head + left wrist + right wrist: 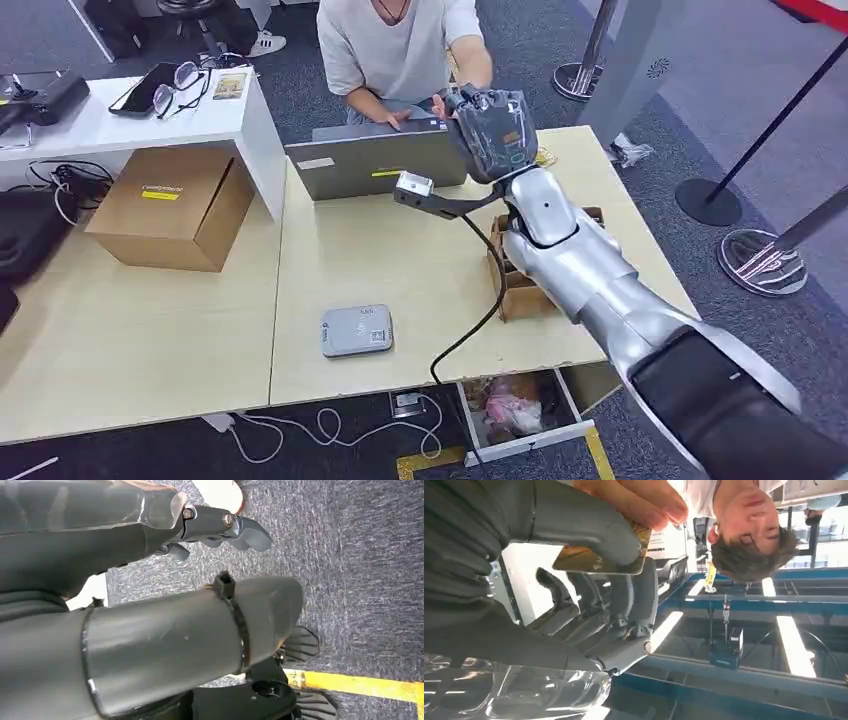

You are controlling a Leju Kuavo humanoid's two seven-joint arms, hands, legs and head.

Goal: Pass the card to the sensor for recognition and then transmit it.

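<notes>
Nearest, the left hand (220, 527) hangs over grey carpet in the left wrist view, its dark fingers loosely curled and apart with nothing in them; it plays no part in this step.

On the pale wooden table (400, 260), the flat grey card sensor with a small printed label (356, 331) sits near the front edge, well apart from the right hand, so the recognition part appears to be done and the handover is the step in hand.

Farther out, the silver right arm reaches across the table, past the brown cardboard box (515, 280) and the open grey laptop (372, 160), toward the person in a white shirt (400, 45). The right hand (594, 570) holds the thin golden-brown card (596, 560), the thick grey thumb pressed on its face and the darker fingers behind.

The person's fingers (644, 502) lie on the card's far edge, touching it. To do this well, I judge the arm should hold steady and the thumb should ease off only once the person's pinch is firm; releasing too early risks dropping the card, while pulling back with the thumb clamped would tug it away.
</notes>
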